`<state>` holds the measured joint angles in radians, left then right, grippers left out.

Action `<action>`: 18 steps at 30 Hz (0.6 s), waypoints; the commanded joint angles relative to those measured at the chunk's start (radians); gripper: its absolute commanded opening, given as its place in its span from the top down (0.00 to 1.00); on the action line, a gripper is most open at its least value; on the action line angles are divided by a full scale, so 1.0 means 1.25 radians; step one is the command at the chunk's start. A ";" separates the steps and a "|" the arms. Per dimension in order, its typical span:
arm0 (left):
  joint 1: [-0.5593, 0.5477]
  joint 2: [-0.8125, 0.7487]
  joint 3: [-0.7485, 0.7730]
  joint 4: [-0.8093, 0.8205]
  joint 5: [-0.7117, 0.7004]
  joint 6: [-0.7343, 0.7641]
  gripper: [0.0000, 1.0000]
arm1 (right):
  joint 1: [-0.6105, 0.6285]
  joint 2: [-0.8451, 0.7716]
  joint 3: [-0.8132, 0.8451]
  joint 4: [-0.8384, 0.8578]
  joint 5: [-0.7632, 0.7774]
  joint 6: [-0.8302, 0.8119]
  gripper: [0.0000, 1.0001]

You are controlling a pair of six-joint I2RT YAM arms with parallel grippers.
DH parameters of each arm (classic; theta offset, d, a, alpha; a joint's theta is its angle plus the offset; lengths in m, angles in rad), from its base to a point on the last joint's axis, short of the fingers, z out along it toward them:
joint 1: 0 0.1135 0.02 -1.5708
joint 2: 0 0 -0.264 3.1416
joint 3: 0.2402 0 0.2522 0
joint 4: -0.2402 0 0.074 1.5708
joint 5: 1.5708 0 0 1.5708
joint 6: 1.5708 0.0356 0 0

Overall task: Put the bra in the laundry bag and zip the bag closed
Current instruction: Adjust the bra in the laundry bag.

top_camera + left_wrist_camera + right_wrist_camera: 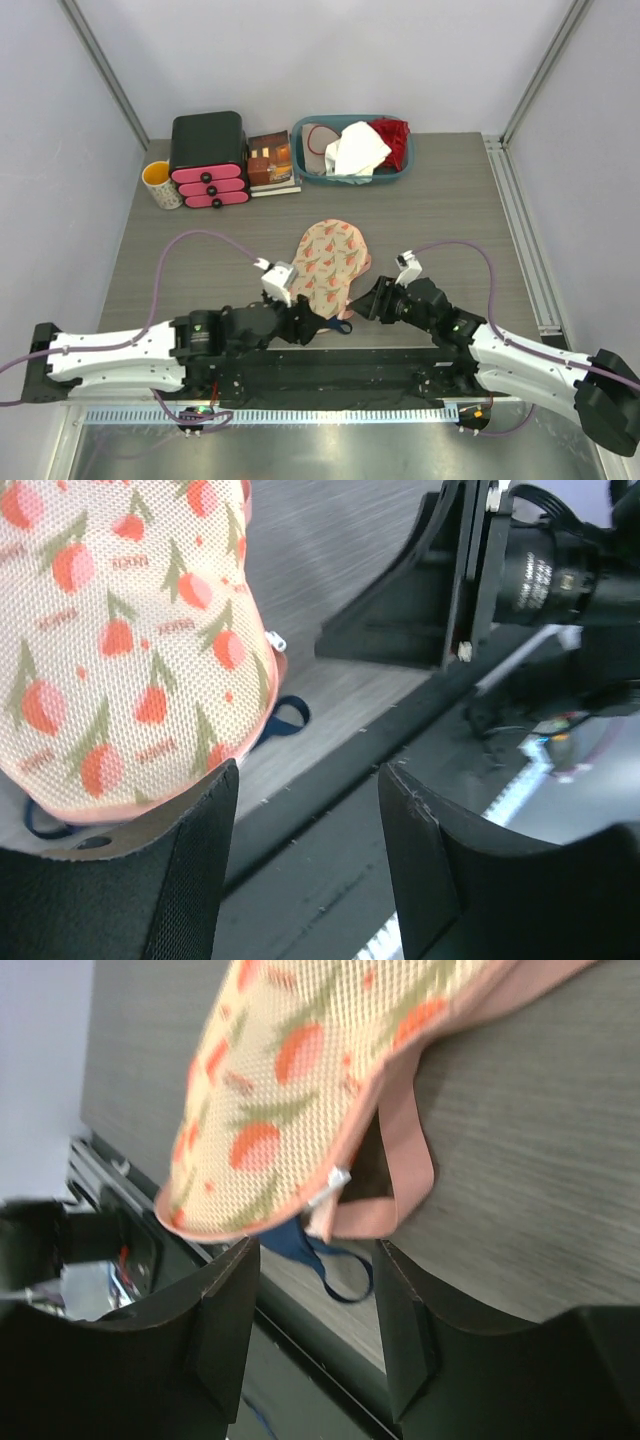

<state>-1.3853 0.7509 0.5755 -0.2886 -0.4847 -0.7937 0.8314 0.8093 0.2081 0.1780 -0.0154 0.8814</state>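
Two grippers: both are hanging low over the table (450, 200), flanking the near end of the laundry bag (332, 262).
Left gripper (305, 810): jaws are standing wide apart, gripping nothing; the bag's pink edge is lying just beside one finger (195, 860).
Right gripper (315, 1280): jaws are gaping too, holding nothing.
Laundry bag: is lying flat mid-table, its trim parting at the near end by the zipper pull (340, 1177).
Bra (298, 1247): is lying mostly hidden by the bag; only navy strap pieces are poking out at two places along that near end.
Teal basket (345, 181): is sitting at the far edge, holding cloth.
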 commanded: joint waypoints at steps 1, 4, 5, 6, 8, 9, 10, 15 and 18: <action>-0.001 0.200 0.136 -0.098 -0.030 0.152 0.43 | 0.004 0.018 -0.022 0.027 -0.090 -0.076 0.47; -0.001 0.323 0.185 -0.112 -0.043 0.219 0.44 | 0.004 0.031 -0.023 0.037 -0.103 -0.078 0.48; -0.001 0.348 0.190 -0.105 -0.045 0.231 0.44 | 0.002 0.042 -0.022 0.042 -0.113 -0.076 0.48; -0.001 0.366 0.195 -0.097 -0.039 0.255 0.43 | 0.002 0.051 -0.022 0.048 -0.131 -0.072 0.47; -0.001 0.414 0.210 -0.089 -0.032 0.272 0.42 | 0.002 0.064 -0.028 0.065 -0.158 -0.071 0.46; -0.001 0.427 0.215 -0.092 -0.053 0.279 0.42 | 0.004 0.083 -0.033 0.087 -0.173 -0.067 0.45; -0.001 0.459 0.226 -0.097 -0.061 0.284 0.42 | 0.002 0.091 -0.039 0.093 -0.185 -0.066 0.45; -0.002 0.537 0.264 -0.125 -0.096 0.293 0.44 | 0.004 0.164 -0.050 0.160 -0.193 -0.066 0.44; -0.002 0.567 0.272 -0.124 -0.120 0.293 0.45 | 0.004 0.216 -0.045 0.205 -0.204 -0.063 0.46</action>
<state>-1.3853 1.4303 0.8719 -0.4320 -0.5652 -0.4583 0.8318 1.0275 0.1482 0.2958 -0.2321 0.8143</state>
